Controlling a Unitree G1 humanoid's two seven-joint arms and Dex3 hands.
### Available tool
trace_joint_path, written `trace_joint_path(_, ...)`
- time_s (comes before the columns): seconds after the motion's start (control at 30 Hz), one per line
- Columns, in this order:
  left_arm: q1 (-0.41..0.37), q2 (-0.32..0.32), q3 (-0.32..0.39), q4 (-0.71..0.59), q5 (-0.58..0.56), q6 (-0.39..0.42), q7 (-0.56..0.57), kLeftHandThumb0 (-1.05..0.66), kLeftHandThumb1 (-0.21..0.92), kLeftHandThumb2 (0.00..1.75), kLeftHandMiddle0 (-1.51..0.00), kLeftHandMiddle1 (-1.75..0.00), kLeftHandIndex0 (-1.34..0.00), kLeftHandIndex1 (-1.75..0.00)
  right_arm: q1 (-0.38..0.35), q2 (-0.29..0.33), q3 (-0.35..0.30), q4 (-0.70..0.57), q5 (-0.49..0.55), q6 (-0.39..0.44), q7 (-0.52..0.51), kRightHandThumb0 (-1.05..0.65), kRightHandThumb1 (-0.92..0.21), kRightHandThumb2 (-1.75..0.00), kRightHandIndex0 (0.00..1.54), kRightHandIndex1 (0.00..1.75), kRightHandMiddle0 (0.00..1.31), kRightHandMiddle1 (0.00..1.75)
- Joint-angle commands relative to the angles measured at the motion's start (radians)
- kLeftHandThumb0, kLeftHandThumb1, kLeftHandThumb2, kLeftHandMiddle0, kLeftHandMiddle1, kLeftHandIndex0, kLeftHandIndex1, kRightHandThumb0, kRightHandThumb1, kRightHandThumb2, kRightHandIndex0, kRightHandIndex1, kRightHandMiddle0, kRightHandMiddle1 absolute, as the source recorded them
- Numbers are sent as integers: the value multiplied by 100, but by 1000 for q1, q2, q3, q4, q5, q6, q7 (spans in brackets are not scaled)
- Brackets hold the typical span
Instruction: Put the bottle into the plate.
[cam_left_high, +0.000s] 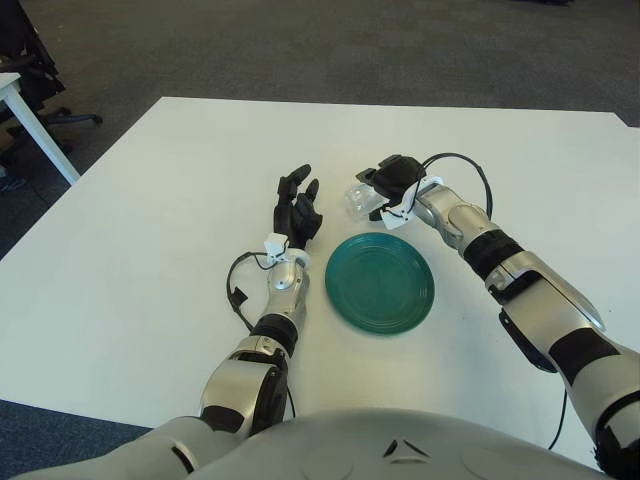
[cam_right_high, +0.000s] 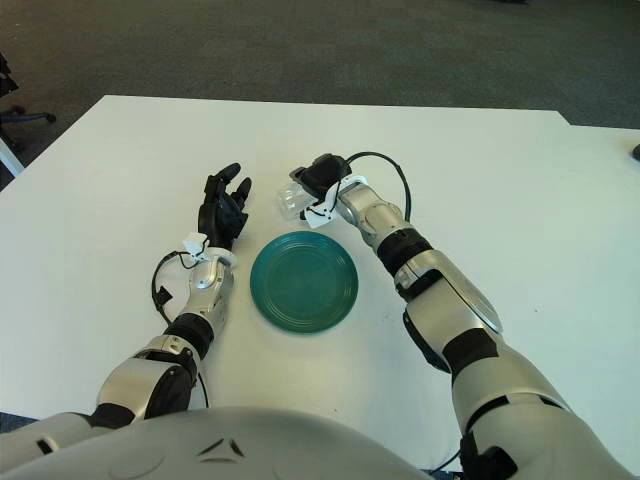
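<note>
A clear plastic bottle lies just beyond the far rim of the green plate, at my open right hand, whose dark fingers are not yet closed on it. The bottle lies roughly sideways and sticks out to the left of the hand. I cannot tell whether it touches the table. My left hand shows to the left of the plate, fingers spread and pointing away, holding nothing.
The white table stretches around the plate on all sides. A second white table's corner and an office chair stand at the far left on the dark carpet.
</note>
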Motion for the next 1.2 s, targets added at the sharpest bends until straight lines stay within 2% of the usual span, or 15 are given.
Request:
trace_joint_path(0.0, 223, -180, 24, 131, -34, -22, -11, -77, 92, 96, -55, 0, -9, -84, -58, 21, 16, 45, 11, 13, -16, -105, -92, -58, 4, 0, 1, 3)
trace_joint_path(0.4, 222, -205, 53, 133, -54, 0, 2, -79, 92, 93, -50, 0, -4, -83, -72, 28, 30, 75, 13, 11, -12, -105, -92, -56, 2, 0, 0, 0)
trace_joint_path(0.63, 233, -207, 54, 135, -51, -33, 4, -80, 92, 91, -48, 0, -3, -84, -55, 24, 42, 115, 10, 3, -43, -105, -92, -58, 1, 0, 0, 0)
trace_joint_path(0.87, 250, -225, 37, 116, -31, -70, 33, -79, 92, 91, -50, -1, -4, -85, -53, 10, 44, 104, 18, 0, -13, -105, -92, -58, 0, 0, 0, 0)
trace_joint_path(1.0, 251, -240, 28, 112, -20, -83, 55, -78, 92, 90, -50, -1, -5, -86, -46, -5, 50, 119, 11, -10, -33, -105, -92, -58, 2, 1, 0, 0)
trace_joint_path(1.1, 253, -243, 18, 113, -10, -100, 64, -78, 92, 90, -51, -1, -6, -87, -42, 10, 57, 209, 9, -18, -102, -105, -92, -58, 3, 1, 0, 0)
trace_joint_path(1.17, 252, -244, 11, 116, -3, -110, 68, -78, 92, 90, -51, -1, -6, -87, -42, 6, 52, 208, 17, -22, -101, -105, -92, -57, 4, 1, 0, 0)
